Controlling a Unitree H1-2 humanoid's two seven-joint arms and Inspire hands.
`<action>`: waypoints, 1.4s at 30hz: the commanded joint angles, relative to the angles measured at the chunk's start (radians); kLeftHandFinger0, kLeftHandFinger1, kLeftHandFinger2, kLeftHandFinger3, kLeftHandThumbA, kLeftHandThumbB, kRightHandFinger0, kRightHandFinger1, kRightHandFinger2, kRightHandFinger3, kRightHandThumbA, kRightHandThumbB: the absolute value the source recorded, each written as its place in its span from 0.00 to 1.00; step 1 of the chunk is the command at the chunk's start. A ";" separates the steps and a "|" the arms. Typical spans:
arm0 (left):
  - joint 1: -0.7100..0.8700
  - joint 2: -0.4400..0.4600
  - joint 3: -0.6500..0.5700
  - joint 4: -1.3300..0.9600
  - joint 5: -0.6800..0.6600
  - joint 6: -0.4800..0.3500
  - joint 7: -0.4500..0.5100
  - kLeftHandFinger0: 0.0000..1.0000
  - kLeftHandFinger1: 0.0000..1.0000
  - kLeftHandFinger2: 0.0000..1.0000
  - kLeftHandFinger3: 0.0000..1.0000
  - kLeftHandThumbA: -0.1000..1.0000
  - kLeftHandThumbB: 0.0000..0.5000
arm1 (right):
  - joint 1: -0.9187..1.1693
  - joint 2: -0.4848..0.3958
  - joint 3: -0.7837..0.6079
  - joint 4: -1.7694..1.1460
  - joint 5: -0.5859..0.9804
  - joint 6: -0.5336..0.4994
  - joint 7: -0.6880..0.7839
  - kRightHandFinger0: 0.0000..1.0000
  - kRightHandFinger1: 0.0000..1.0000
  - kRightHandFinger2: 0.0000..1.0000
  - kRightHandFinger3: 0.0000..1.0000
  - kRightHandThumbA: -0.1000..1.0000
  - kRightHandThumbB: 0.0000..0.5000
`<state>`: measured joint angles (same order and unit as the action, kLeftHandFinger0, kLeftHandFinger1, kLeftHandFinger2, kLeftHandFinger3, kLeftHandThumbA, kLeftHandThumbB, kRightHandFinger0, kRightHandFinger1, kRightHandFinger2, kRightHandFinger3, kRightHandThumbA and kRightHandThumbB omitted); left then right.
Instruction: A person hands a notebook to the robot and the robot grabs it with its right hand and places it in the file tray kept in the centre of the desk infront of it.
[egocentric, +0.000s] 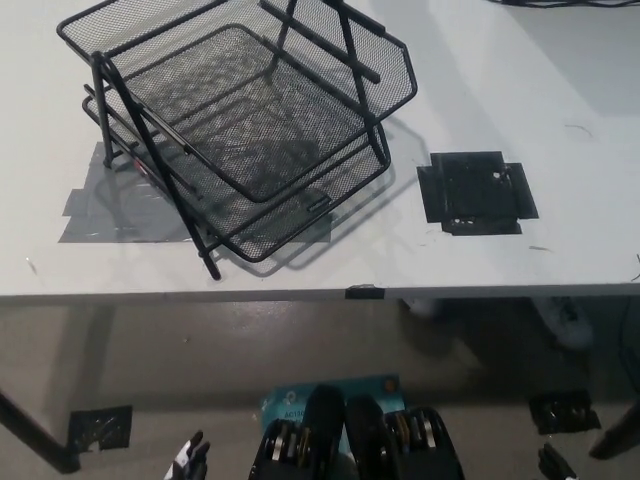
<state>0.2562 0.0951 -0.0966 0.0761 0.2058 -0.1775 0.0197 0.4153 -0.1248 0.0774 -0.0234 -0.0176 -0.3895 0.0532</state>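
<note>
1. Black mesh file tray (240, 120) sat far-left on white desk (560, 230), tilted, w/ stacked tiers.
2. Black tape patch (476, 192) lay right of it, apart.
3. Left hand (188, 460) & right hand (556, 464) barely showed at near edge.

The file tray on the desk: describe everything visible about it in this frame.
The file tray is a black wire-mesh unit with stacked tiers on a slanted black frame. It looks like metal. Every visible tier is empty; no notebook is in view. It stands upright on the white desk, left of centre, angled to the desk edge, over grey tape patches. Nothing else touches it; a black tape patch lies apart to its right.
</note>
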 joint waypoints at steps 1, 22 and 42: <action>-0.047 -0.008 0.015 -0.034 0.007 -0.021 0.023 1.00 1.00 1.00 1.00 1.00 0.93 | -0.039 -0.008 -0.015 -0.056 0.022 -0.029 0.010 0.92 1.00 1.00 1.00 1.00 0.36; -0.189 -0.018 0.077 -0.009 0.009 -0.022 0.037 1.00 1.00 1.00 1.00 1.00 0.92 | -0.224 -0.004 -0.028 -0.050 -0.004 0.018 0.004 0.88 1.00 1.00 1.00 1.00 0.39; -0.182 -0.014 0.105 -0.011 0.016 -0.028 0.032 1.00 1.00 1.00 1.00 1.00 0.96 | -0.223 0.077 -0.061 -0.039 -0.190 -0.080 -0.143 1.00 1.00 1.00 1.00 1.00 0.56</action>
<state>0.0660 0.0768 -0.0013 0.0893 0.2250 -0.1800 0.0207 0.1898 -0.1048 0.0499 -0.0420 -0.0490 -0.3714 0.0329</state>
